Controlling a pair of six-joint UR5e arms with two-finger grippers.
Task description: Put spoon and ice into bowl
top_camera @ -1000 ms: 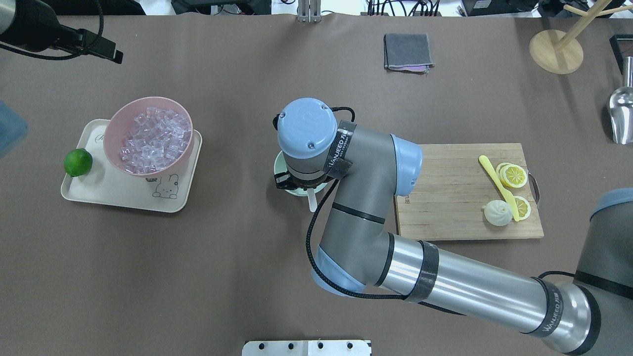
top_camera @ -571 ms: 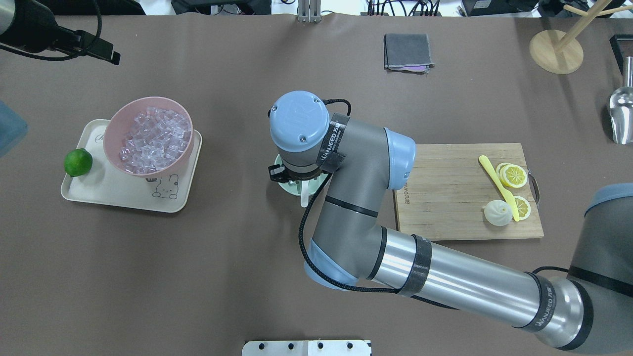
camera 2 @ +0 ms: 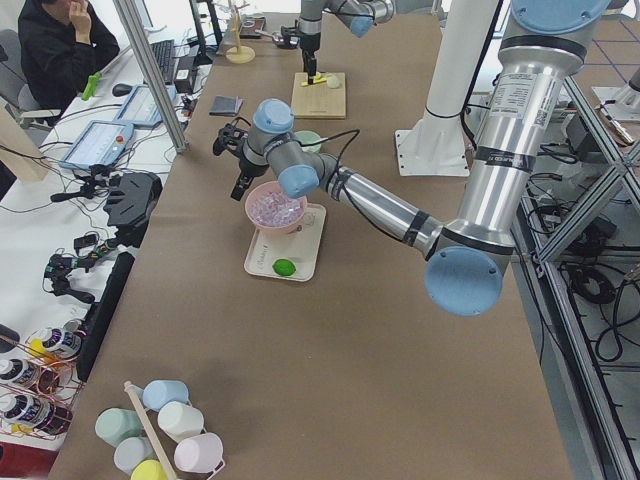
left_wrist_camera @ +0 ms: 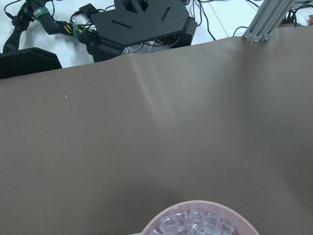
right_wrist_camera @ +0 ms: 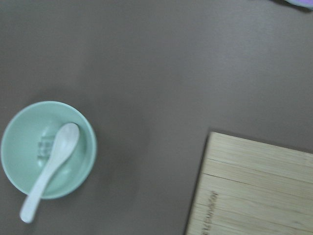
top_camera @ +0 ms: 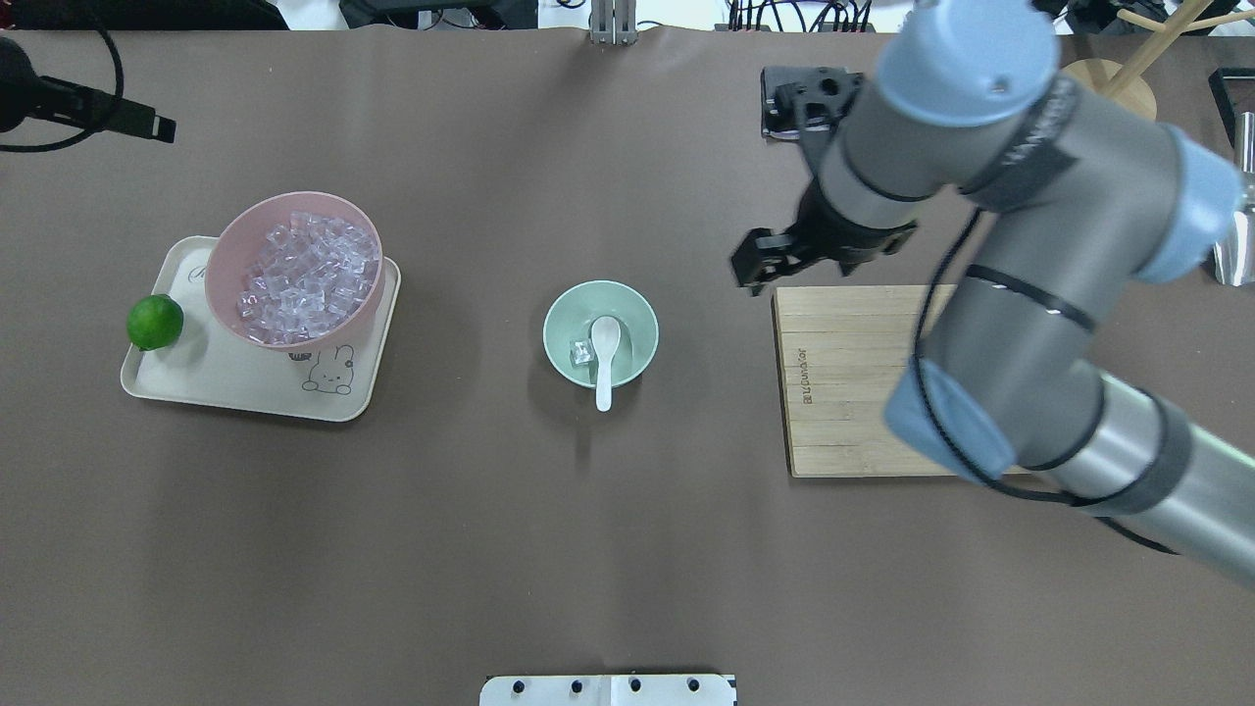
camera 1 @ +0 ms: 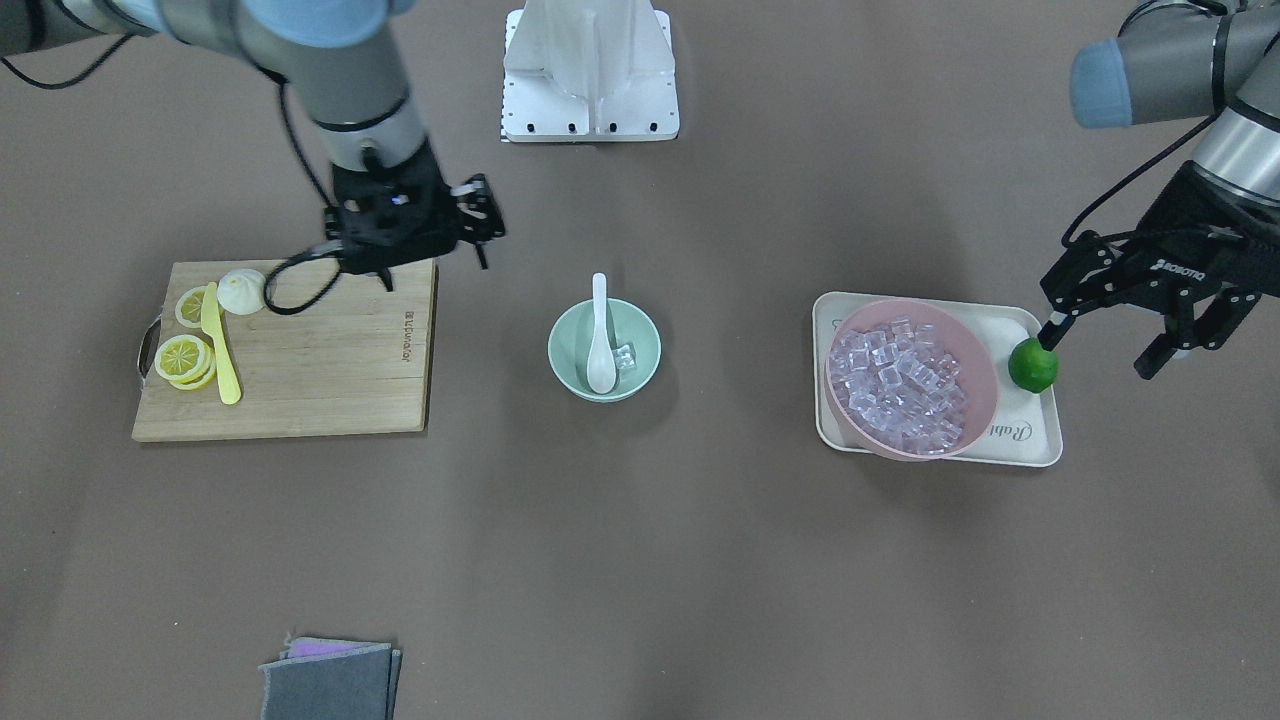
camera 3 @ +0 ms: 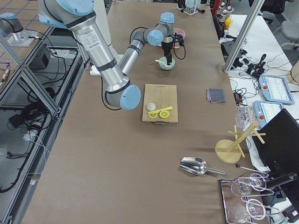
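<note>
The right gripper point(top_camera: 757, 265), low over the mint-green bowl point(top_camera: 647, 316) a second ago, has swung away above the cutting board's point(top_camera: 843, 392) far corner, fingers apparently spread and empty. The white spoon point(top_camera: 605, 358) now rests scoop-down in that bowl, handle over the rim, beside a clear ice cube point(top_camera: 582, 352). Both look delivered, so the task seems done. The left gripper point(camera 1: 1100, 350) hangs spread and empty beside the lime point(camera 1: 1032, 366).

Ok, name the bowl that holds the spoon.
The small pale mint-green bowl at mid-table: a glossy white spoon and one clear ice cube lie in it. The larger pink bowl holds only heaped cubes.
</note>
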